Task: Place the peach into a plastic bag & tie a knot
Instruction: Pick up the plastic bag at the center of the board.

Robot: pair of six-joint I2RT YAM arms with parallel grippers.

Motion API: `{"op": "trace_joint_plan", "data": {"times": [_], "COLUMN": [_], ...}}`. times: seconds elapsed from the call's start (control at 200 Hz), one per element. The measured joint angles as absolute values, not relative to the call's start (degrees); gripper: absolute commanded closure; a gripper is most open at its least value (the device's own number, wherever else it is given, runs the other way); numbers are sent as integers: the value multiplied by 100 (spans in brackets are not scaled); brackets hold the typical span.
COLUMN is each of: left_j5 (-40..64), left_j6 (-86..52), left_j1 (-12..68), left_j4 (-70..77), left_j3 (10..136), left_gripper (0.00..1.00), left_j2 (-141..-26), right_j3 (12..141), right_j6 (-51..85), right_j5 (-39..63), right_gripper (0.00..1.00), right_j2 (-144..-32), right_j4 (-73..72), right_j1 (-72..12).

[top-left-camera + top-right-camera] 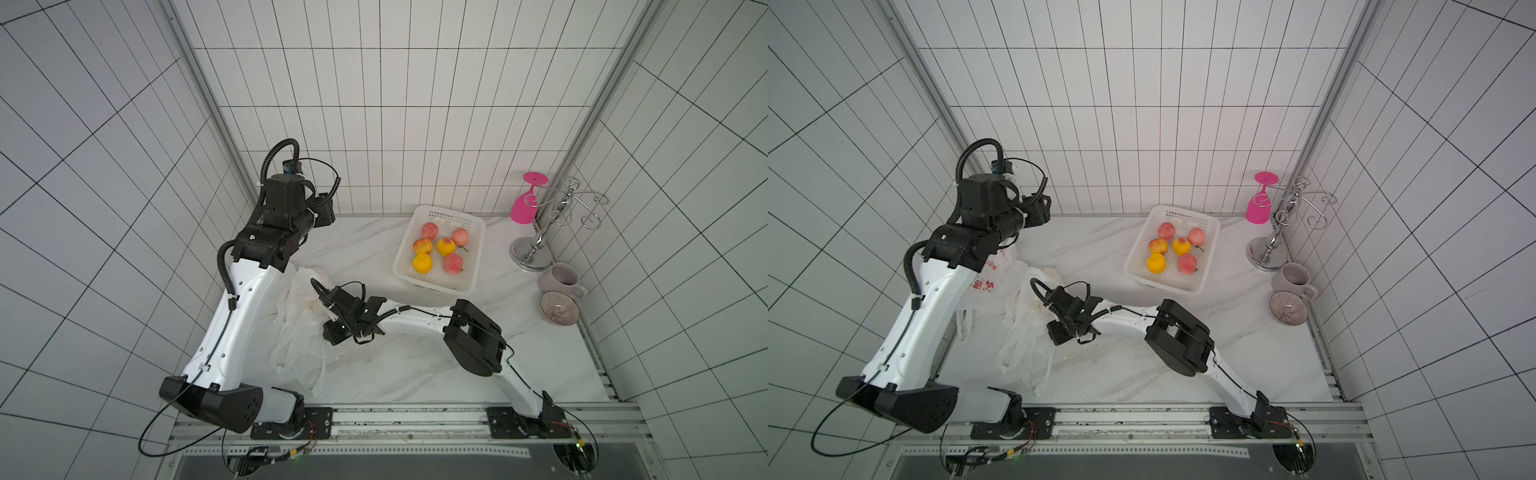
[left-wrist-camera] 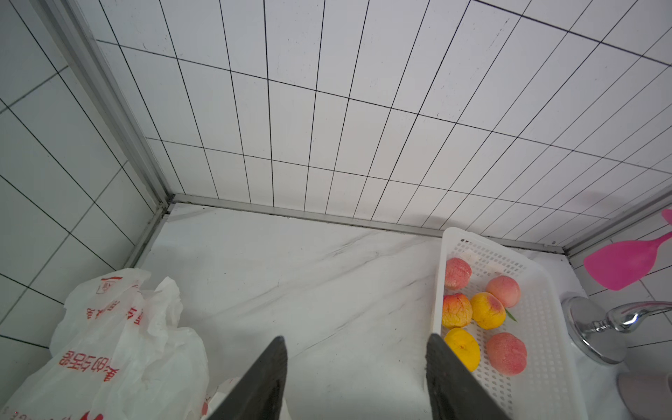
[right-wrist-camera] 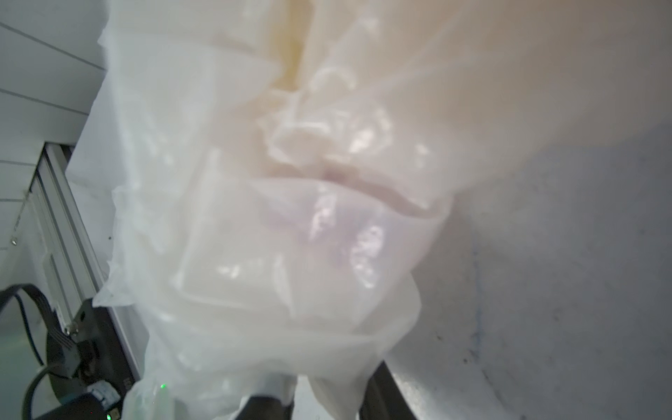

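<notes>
In both top views a crumpled translucent white plastic bag [image 1: 297, 345] is seen on the marble tabletop [image 1: 415, 365], with the right gripper [image 1: 323, 311] pressed into its upper folds. Pink and yellow-blushed peaches [image 1: 453, 263] lie in a white perforated plastic basket [image 1: 478, 257], well beyond those jaws and apart from the bag.

In the left wrist view the left gripper [image 2: 355, 336] is shown with its jaws parted and nothing between them. The basket sits just outside one jaw, and a second, red-printed white bag [image 2: 109, 345] outside the other.

In the right wrist view the film is bunched directly ahead of and between the two dark fingers [image 3: 267, 409]. Whether it is pinched cannot be told. A faint pink-orange tint behind the film is too blurred to be named.

The film is judged thin, limp and slippery, so it is best taken at a gathered rim or handle loop. A peach is judged light, round and bruisable, and is best clasped gently across its widest part.
</notes>
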State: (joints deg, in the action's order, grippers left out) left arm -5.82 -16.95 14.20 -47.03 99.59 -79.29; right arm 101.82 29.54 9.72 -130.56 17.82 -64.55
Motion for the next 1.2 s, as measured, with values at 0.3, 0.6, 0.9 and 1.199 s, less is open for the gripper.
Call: {"op": "trace_joint_plan", "data": {"times": [0.3,0.6,0.9,1.199], "left_j5": [-268,368,2324,3730], "left_j6": [-1588,-1396,-1675,-2836], "left_j1": [1568,1848,1970,2624], "left_j4": [-4600,-4484,-4346,-3050], "left_j3": [9933,8764,6790,5496], "left_gripper": [59,19,2,2], "left_j2": [-7581,-7017,-6193,-5894], "right_j3": [9109,8713,8718,8718], "right_j6": [2663,2375,2528,3120], "right_j5": [1142,2832,3634,3691], "right_gripper": [100,100,100,100], "right_j2": [-10357,-8315,-8281,-8276], "right_j4": [2827,4995,5511,5076], "right_j1": [-5422,-3579,-2460,-1898]}}
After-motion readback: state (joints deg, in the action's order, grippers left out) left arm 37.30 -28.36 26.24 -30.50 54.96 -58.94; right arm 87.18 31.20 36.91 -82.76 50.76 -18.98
